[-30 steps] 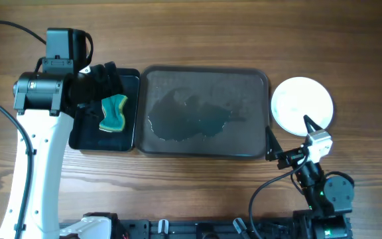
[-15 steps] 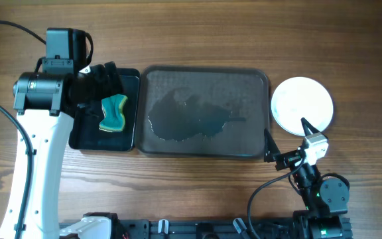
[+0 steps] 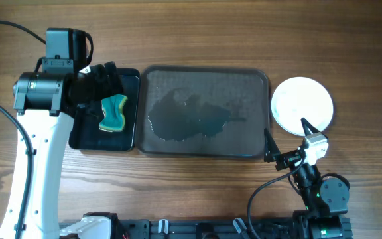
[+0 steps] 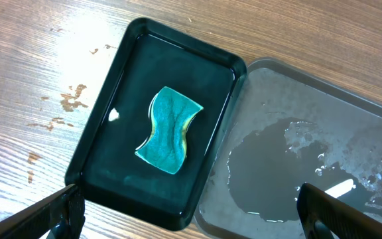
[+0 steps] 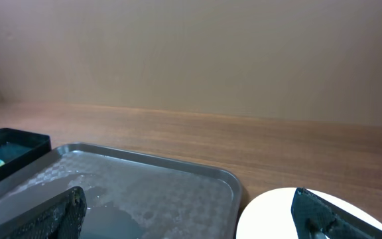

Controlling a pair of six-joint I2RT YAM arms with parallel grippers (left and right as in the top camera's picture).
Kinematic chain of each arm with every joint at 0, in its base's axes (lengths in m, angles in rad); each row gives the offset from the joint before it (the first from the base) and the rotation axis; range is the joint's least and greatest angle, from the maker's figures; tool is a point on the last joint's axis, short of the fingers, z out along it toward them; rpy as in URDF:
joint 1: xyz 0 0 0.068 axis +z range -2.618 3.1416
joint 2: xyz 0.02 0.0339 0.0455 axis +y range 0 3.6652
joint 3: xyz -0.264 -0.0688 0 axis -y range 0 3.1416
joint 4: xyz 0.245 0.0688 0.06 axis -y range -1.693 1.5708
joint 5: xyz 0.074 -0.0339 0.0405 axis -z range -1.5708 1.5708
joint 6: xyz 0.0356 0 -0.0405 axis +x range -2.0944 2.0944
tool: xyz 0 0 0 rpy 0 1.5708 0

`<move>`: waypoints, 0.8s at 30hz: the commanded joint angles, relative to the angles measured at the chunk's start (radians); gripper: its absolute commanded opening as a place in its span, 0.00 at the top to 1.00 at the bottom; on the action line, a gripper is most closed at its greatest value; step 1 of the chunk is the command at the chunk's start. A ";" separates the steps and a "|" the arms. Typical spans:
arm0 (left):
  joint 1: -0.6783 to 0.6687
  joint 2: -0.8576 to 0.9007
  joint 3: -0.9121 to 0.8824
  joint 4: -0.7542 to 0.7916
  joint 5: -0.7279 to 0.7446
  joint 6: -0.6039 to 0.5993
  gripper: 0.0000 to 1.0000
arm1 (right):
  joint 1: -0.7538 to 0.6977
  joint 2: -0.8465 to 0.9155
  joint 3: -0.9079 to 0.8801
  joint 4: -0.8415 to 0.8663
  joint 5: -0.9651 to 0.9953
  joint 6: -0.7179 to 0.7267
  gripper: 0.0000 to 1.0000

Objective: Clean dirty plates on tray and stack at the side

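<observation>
The white plates (image 3: pixel 302 106) sit stacked on the table right of the dark grey tray (image 3: pixel 257 83); the top one looks clean and also shows in the right wrist view (image 5: pixel 277 212). The tray holds no plates, only a puddle of water (image 3: pixel 188 119), seen too in the left wrist view (image 4: pixel 277 166). My left gripper (image 3: pixel 101 79) is open and empty above the small black tray (image 3: pixel 85 136). My right gripper (image 3: pixel 287 143) is open and empty, above the table near the front edge, between the tray and the plates.
A teal sponge (image 3: pixel 114 113) lies in the small glossy black tray, also in the left wrist view (image 4: pixel 169 129). Wet spots mark the wood left of it (image 4: pixel 71 99). A wall stands behind the table (image 5: pixel 191 53).
My right arm came down a little between one second and half a second ago. Nothing has moved since.
</observation>
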 commanded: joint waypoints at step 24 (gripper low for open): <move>-0.033 -1.096 -1.247 1.201 0.047 0.059 0.00 | 0.004 -0.015 -0.007 0.006 0.010 -0.013 0.00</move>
